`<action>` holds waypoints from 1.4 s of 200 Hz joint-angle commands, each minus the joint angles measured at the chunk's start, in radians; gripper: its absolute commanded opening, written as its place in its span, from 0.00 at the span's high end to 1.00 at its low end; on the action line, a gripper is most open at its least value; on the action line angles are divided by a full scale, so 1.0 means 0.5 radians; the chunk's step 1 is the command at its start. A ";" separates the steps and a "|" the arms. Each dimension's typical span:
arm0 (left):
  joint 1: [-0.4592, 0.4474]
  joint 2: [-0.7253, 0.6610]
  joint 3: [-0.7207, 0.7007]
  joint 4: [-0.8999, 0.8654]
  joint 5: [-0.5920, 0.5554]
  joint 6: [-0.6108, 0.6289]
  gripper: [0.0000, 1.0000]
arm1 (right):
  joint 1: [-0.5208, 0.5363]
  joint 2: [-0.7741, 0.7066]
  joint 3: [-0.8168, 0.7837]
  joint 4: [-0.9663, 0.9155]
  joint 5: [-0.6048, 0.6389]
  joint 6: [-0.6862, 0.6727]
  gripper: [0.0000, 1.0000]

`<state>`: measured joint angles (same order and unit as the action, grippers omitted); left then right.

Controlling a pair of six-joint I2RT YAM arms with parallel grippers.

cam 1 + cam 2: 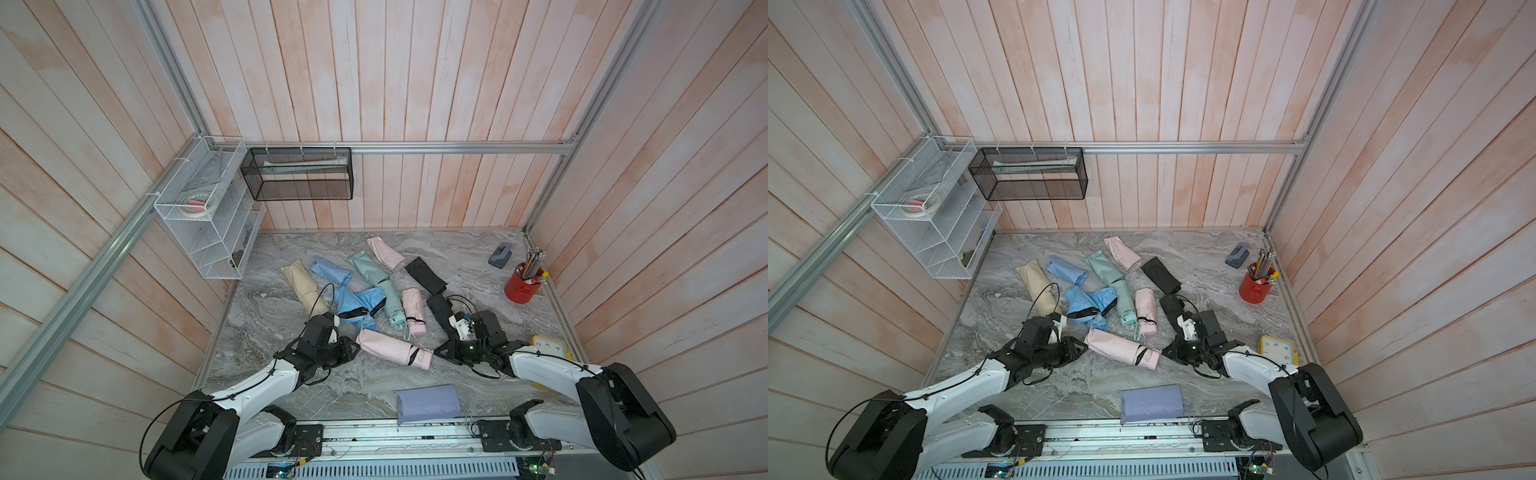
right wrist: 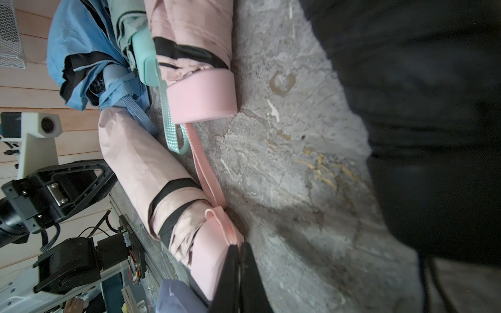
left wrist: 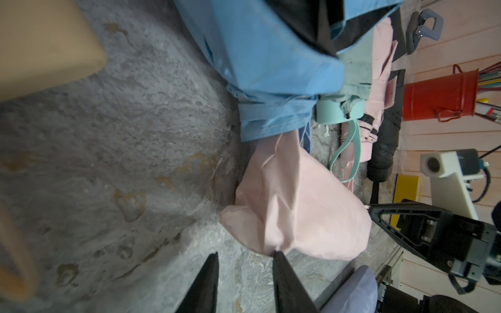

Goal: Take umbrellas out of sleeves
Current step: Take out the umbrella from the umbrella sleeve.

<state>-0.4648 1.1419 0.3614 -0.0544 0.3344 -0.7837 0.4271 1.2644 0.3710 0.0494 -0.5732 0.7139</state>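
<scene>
A pink umbrella lies front-centre, most of its length still inside a pink sleeve; its black strap and handle stick out. My right gripper is shut on its pink wrist cord at the handle end, seen in the right wrist view. My left gripper stands open at the sleeve's closed end; one fingertip touches the fabric and nothing is between the jaws. Behind lie other umbrellas and sleeves: beige, light blue, mint, pink, black.
A lavender sleeve lies at the table's front edge. A red pencil cup, a hole punch and a yellow clock stand on the right. A white wire shelf and a black mesh basket hang on the walls.
</scene>
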 commanded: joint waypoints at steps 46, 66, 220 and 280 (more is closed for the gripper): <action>0.011 0.160 0.072 0.103 0.000 0.023 0.64 | -0.010 -0.027 -0.029 0.027 0.011 0.023 1.00; 0.017 0.193 0.069 0.112 -0.008 0.037 0.64 | -0.010 -0.034 -0.033 0.022 0.011 0.023 1.00; 0.096 0.355 0.101 0.253 0.046 0.092 0.90 | -0.010 -0.010 -0.035 0.034 0.011 0.032 1.00; 0.103 0.342 0.117 0.232 0.045 0.101 1.00 | -0.011 0.002 -0.021 0.028 0.006 0.023 1.00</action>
<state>-0.4206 1.3109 0.3946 0.0494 0.3515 -0.7448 0.4271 1.2602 0.3595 0.0597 -0.5732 0.7292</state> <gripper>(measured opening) 0.044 0.040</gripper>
